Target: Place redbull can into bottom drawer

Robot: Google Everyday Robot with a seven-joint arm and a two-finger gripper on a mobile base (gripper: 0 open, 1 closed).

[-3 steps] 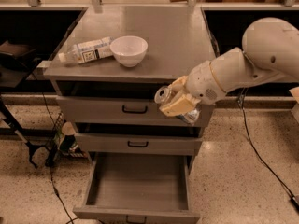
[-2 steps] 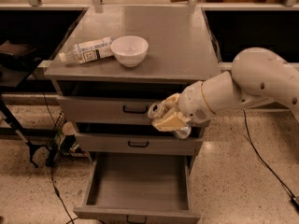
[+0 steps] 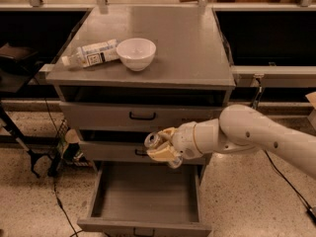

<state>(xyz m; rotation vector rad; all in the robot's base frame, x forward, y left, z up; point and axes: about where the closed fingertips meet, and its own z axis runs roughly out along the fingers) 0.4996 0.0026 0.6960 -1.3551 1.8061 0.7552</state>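
Note:
My gripper (image 3: 161, 147) is shut on the redbull can (image 3: 153, 140), a small silver can whose round dark-rimmed end points left. It hangs in front of the middle drawer front, just above the back of the open bottom drawer (image 3: 145, 194). The bottom drawer is pulled out, and its flat grey floor is bare. My white arm (image 3: 256, 135) reaches in from the right.
On the cabinet top (image 3: 192, 48) a white bowl (image 3: 136, 53) stands next to a white plastic bottle (image 3: 91, 54) lying on its side. The two upper drawers (image 3: 142, 116) are closed. Cables and a dark stand (image 3: 34, 154) are on the floor at left.
My gripper, with the can in it, has moved down and to the left, from level with the top drawer to just above the open bottom drawer.

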